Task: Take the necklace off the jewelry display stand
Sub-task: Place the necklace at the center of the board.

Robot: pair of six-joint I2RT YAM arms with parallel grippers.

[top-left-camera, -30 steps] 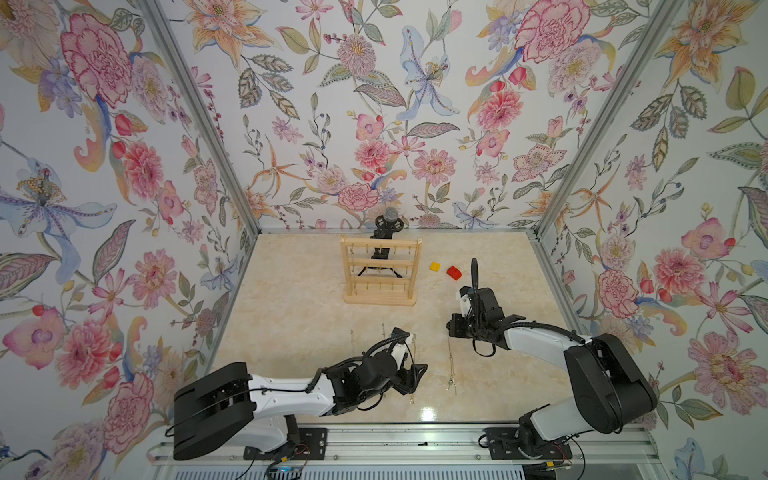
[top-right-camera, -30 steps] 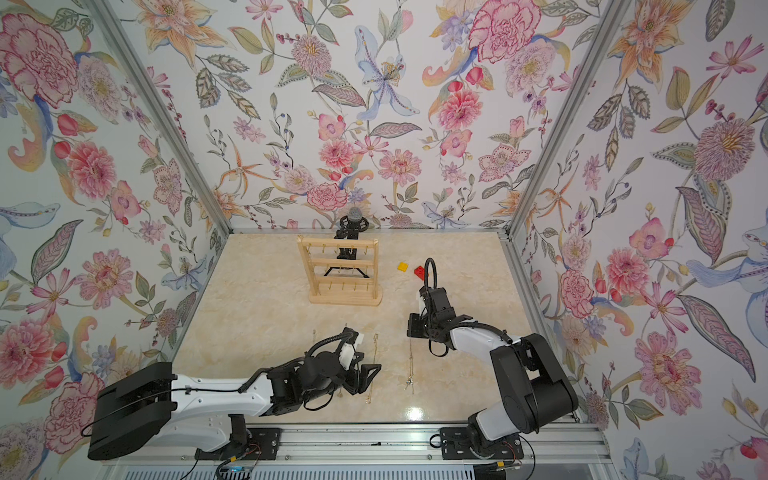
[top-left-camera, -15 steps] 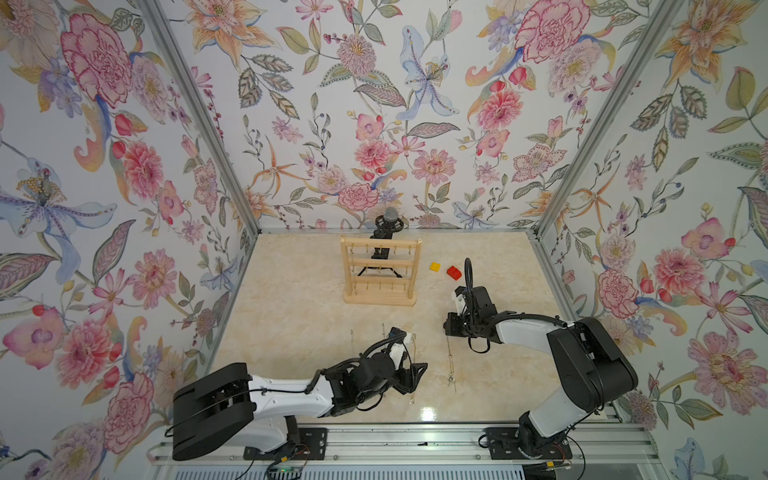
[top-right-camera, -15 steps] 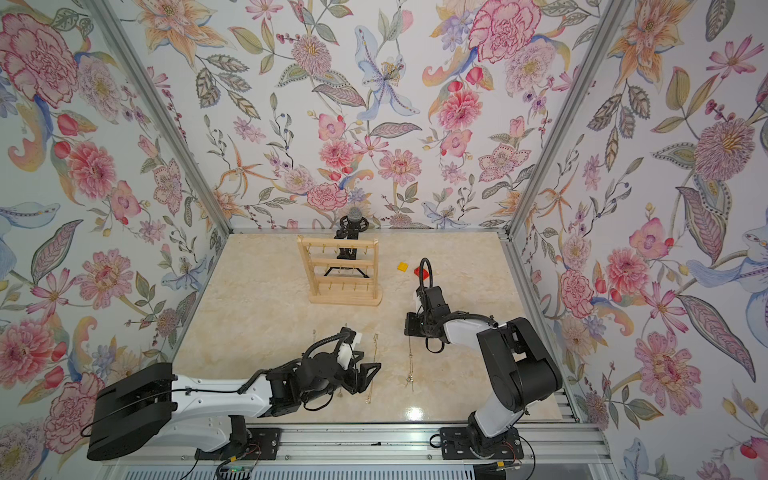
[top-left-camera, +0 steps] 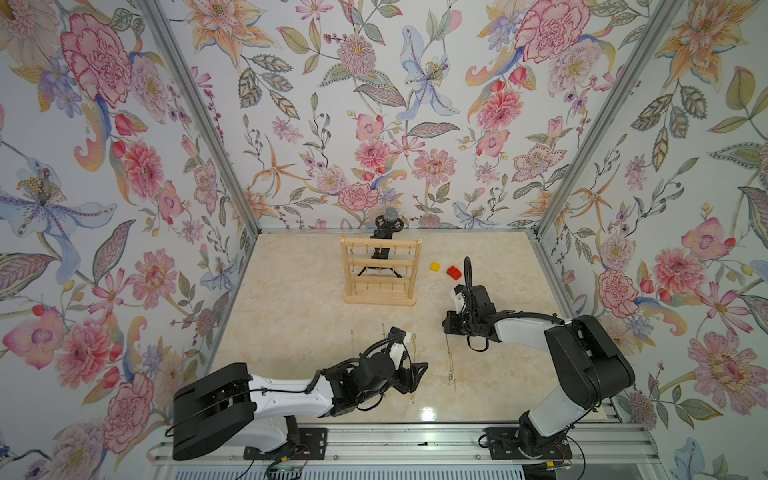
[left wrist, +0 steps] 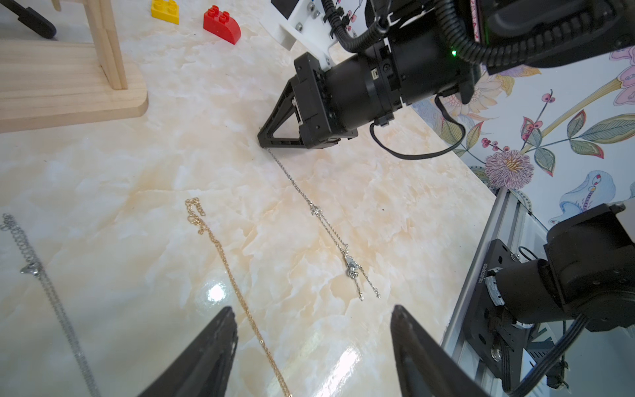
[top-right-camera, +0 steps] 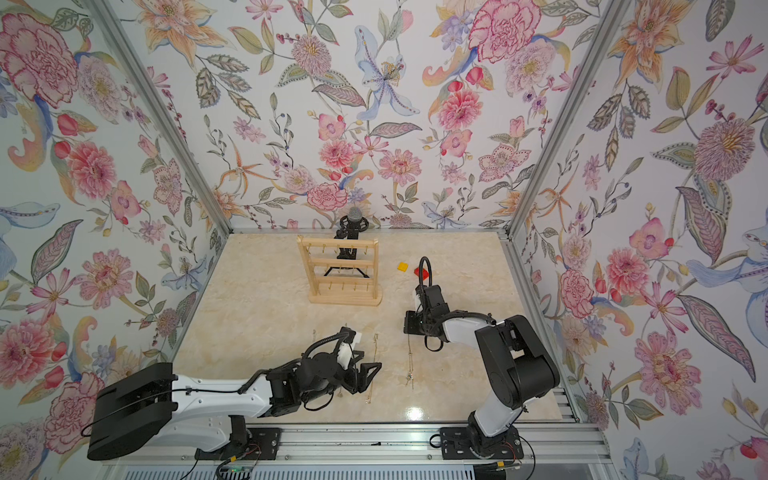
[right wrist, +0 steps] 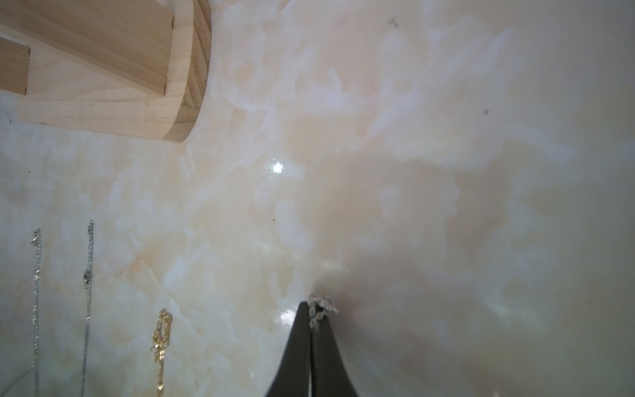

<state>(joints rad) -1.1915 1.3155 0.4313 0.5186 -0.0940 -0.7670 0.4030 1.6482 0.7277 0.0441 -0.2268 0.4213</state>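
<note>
The jewelry display stand is a pale wooden frame at the back middle of the table. Its base corner shows in the wrist views. A silver necklace lies stretched on the table in front of it. My right gripper is down at the table, shut on that chain's far end. My left gripper hovers open over a gold necklace, holding nothing.
Two more silver chains lie left of the gold one. A yellow brick and a red brick sit right of the stand. A black microphone tripod stands behind it. The metal rail runs along the front edge.
My right gripper has shifted a little to the left, low over the table, with the silver chain's end in it. The left arm has hardly moved.
</note>
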